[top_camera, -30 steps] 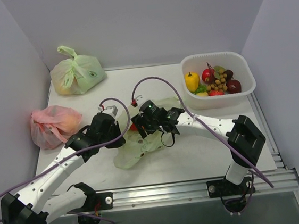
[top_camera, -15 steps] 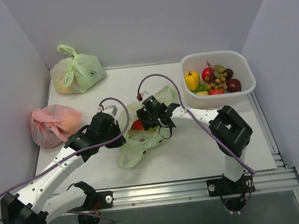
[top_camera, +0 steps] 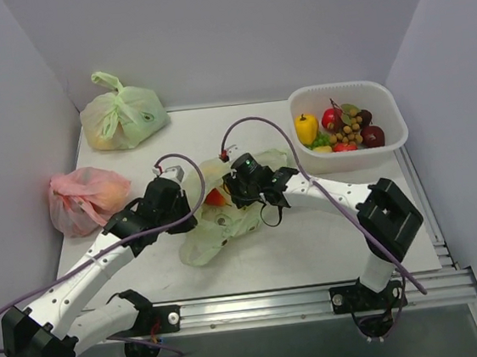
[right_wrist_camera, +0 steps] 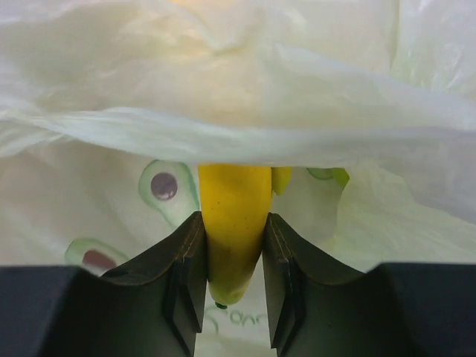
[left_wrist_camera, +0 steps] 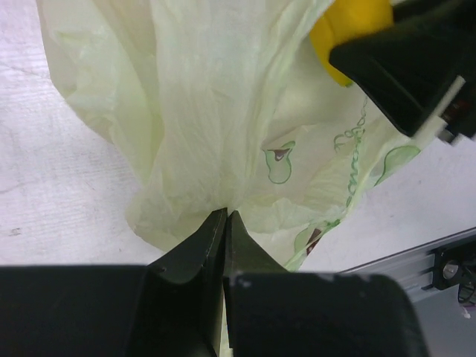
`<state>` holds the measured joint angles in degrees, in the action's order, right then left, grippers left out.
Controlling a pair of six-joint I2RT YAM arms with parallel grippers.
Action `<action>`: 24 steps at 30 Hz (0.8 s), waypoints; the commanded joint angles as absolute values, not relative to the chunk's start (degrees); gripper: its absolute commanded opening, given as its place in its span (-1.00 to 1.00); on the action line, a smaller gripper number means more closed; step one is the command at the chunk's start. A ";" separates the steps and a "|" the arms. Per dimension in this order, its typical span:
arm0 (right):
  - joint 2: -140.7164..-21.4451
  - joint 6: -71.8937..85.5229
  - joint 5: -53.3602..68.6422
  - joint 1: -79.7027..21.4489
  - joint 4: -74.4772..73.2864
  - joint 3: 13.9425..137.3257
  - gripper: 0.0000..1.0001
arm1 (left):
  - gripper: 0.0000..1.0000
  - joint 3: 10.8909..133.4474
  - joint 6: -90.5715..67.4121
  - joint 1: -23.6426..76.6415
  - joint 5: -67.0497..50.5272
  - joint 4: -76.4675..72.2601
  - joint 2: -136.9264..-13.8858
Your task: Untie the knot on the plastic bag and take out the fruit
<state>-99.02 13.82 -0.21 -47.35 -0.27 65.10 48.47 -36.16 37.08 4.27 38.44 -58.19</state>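
— Two pairs of jaws, both closed: right gripper pinched a smooth yellow banana; left gripper nipped the crinkly plastic bag.
— Its place?
— Slumped at the middle of the table, thin, pale green, translucent.

No legible text: the thin translucent pale-green plastic bag bears avocado prints and green script, too crumpled to read.

White table enclosed on three sides by plain pale lavender-grey walls; aluminium rail along near edge.
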 commanded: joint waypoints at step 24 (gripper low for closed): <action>-74.54 14.15 1.39 -50.01 -2.04 55.37 -1.00 | -1.00 55.47 -32.08 27.86 6.59 39.73 -58.63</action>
<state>-79.53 11.20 -0.91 -49.60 -7.81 55.46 56.84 -31.73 28.32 8.34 39.88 -60.25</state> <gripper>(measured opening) 0.304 0.096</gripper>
